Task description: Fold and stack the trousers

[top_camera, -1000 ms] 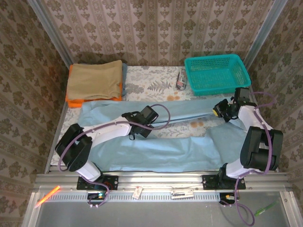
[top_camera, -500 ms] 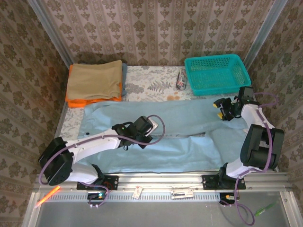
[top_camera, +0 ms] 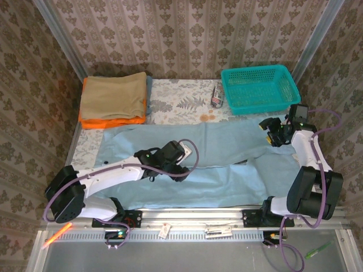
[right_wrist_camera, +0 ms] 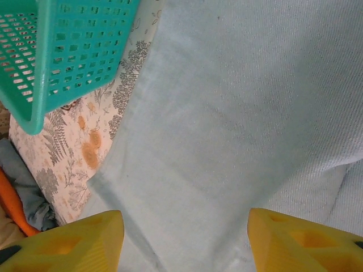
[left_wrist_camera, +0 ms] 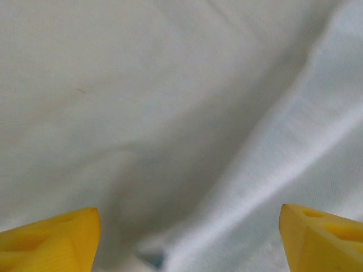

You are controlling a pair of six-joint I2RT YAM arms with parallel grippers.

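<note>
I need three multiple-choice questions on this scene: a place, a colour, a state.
1. Where stands the teal plastic mesh basket? A near left corner; B far right corner; C table middle.
2. Which colour has the top folded garment at far left? A black; B teal; C tan.
3. How is the left gripper over the pale blue cloth trousers? A open; B shut on cloth; C shut on the basket.
Key: B, it sits by the far right wall; C, tan lies over the orange garment; A, its yellow fingers stand wide apart.
</note>
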